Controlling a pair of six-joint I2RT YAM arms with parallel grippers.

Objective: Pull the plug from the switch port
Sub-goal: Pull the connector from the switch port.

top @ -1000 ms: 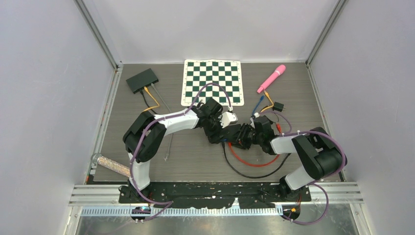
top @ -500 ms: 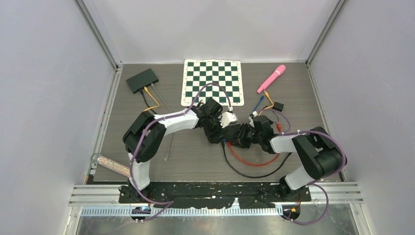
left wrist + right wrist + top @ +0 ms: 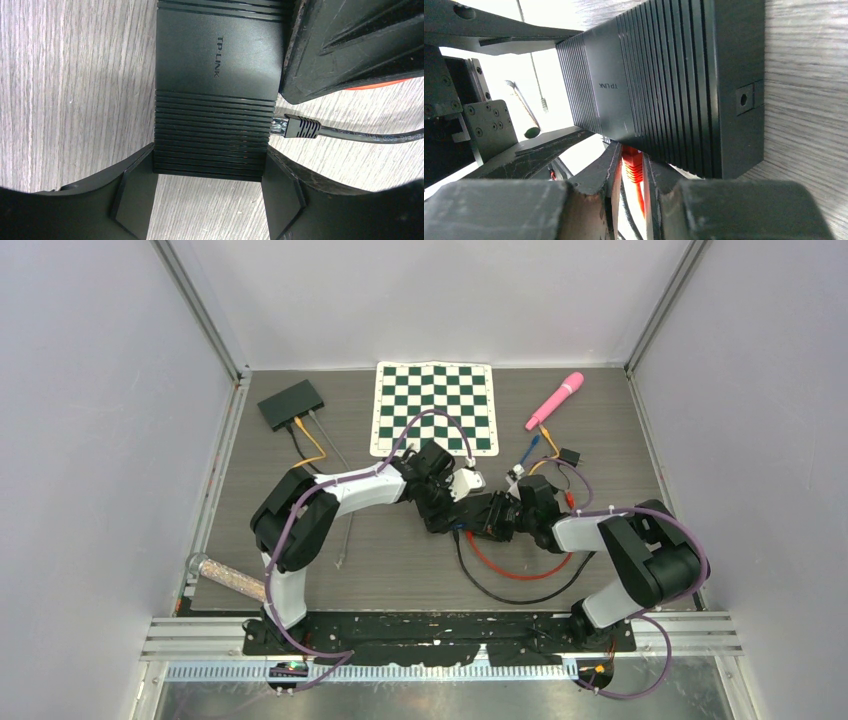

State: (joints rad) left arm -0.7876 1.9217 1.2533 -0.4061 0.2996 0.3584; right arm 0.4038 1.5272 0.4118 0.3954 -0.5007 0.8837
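At mid-table, my left gripper (image 3: 209,172) clamps the switch (image 3: 217,75); my right gripper (image 3: 630,176) pinches the red plug (image 3: 632,161), which sits seated in its port. I judge the pull not yet begun.

The switch (image 3: 215,75) was boxed in. The left gripper (image 3: 210,167) pressed against two opposite edges, and the right gripper (image 3: 631,160) crowded the port edge, pinched on the red plug (image 3: 633,167). The black plug (image 3: 297,126) filled the narrow gap between them on that edge. Loops of red cable (image 3: 510,568) and black cable (image 3: 520,598) lay across the near table (image 3: 390,570) (bare wood showed to their left). The chessboard mat (image 3: 435,405) lay flat behind, offering open passage above it.
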